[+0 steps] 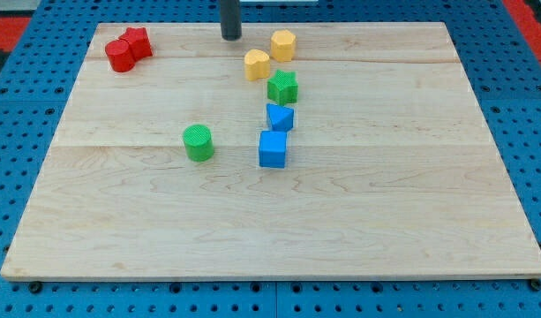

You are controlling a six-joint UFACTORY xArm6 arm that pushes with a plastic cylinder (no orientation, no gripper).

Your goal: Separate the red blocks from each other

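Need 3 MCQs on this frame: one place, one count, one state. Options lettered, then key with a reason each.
1. Where are the red blocks?
A. the view's top left
B. the view's bottom right
C. board centre

2. How many yellow blocks?
A. one
B. two
C. four

3. The two red blocks are:
A. touching
B. far apart
C. stacked on the blue cube

Key:
1 A: the red cylinder and red star sit by the board's top-left corner, left of my tip.
2 B: one yellow block, another.
3 A: no gap shows between them.
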